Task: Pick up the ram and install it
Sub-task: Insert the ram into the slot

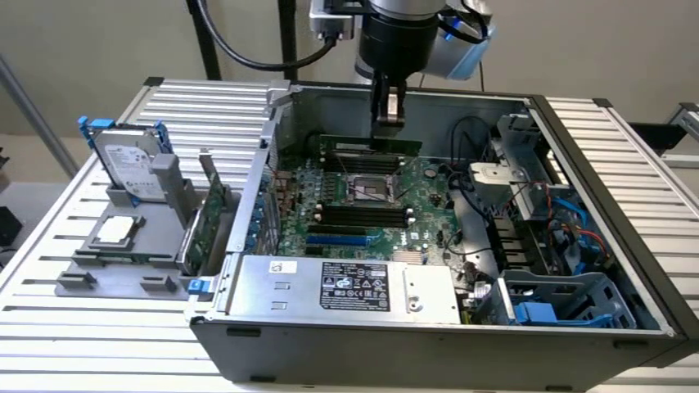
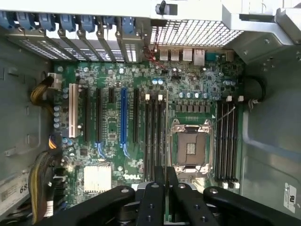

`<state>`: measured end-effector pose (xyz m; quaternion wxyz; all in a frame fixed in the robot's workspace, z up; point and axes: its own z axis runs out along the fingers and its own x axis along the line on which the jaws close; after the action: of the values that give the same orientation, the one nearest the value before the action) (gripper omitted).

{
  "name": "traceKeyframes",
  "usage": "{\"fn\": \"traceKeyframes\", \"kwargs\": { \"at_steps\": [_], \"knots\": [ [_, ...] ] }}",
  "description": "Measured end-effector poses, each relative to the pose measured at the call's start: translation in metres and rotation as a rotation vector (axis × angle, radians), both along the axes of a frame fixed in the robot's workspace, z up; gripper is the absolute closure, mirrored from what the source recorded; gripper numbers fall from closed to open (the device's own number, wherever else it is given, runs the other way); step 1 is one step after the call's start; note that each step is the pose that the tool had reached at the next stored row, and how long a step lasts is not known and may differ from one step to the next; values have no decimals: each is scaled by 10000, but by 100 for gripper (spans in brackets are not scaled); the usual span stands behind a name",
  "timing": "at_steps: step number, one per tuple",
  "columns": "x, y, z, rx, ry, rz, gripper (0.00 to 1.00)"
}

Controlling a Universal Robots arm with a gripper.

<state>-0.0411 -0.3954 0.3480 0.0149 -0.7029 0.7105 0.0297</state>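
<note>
I'm watching the tool (image 1: 388,128) gripping the ram (image 1: 347,144), holding it level inside the computer case (image 1: 437,354), over the motherboard's (image 1: 424,187) far edge, beyond the processor socket (image 1: 369,187).

An open case (image 1: 437,352) lies on its side on a table (image 1: 65,344). A motherboard (image 1: 421,205) lies flat on the case floor, with a socket (image 1: 366,187) near its middle. Slots (image 1: 366,214) run along the near and far sides of the socket. The gripper (image 1: 388,123) hangs over the far slots with the ram (image 1: 344,144) clamped between its fingers, in line with the slots. The ram does not touch them.

A power supply (image 1: 339,286) sits along the case's near wall. A drive cage (image 1: 557,299) fills the near corner on the exterior view's right.

On the table, on the exterior view's left of the case, is a holder (image 1: 110,274). A hard drive (image 1: 126,164) stands at its back and a processor (image 1: 114,232) lies flat in front. A card (image 1: 213,221) stands on edge beside the case.
</note>
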Motion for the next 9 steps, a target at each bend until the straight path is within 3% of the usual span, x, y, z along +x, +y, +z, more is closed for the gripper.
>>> {"fn": "traceKeyframes", "kwargs": {
  "at_steps": [3, 9],
  "knots": [
    [14, 9, -49, 1, 0, -8, 100],
    [14, 9, -50, 1, 0, -8, 100]
  ]
}}
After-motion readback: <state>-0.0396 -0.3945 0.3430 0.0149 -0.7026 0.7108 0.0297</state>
